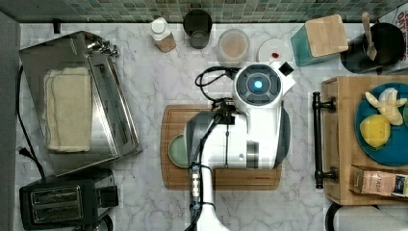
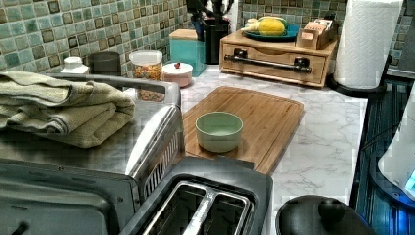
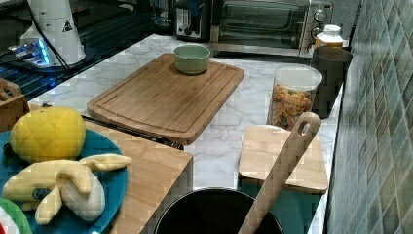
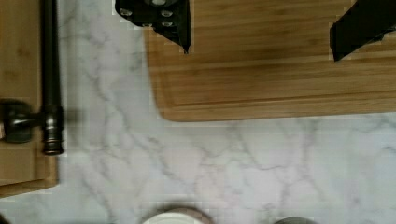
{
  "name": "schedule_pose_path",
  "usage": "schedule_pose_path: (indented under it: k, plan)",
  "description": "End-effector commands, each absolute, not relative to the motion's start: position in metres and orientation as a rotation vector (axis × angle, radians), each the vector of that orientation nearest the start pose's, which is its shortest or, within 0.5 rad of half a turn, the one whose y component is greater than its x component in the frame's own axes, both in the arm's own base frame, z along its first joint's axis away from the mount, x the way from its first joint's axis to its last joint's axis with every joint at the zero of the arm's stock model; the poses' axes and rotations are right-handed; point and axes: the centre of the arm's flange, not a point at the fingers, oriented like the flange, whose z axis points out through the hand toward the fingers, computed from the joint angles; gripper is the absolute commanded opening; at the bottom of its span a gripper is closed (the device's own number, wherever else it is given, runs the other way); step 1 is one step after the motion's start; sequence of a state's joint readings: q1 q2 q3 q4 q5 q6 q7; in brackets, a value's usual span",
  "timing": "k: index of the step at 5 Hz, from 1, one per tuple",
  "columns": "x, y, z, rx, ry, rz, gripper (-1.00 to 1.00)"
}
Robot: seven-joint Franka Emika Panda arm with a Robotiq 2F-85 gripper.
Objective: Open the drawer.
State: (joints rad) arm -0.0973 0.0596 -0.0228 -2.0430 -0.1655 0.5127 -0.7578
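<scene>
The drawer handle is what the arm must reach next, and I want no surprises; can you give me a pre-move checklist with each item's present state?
1. Drawer shut, front flush: ok.
2. Handle bare, nothing hanging on it: ok.
3. Gripper open, nothing between the fingers: ok.
4. Gripper lined up with the handle: not ok, it hangs over the cutting board, off to one side.
5. Marble between board and handle bare: ok.
6. Bowl away from the path to the handle: ok.
</scene>
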Motion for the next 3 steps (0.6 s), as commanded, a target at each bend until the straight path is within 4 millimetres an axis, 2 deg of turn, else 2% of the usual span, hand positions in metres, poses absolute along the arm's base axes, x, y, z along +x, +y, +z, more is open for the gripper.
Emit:
schedule_pose_path:
  k: [1, 3]
  plan:
    - [0.505, -0.203, 0.400, -3.333, 0.083, -0.103, 1.00]
    - [0.493, -0.250, 0.379, -3.348, 0.055, -0.119, 1.00]
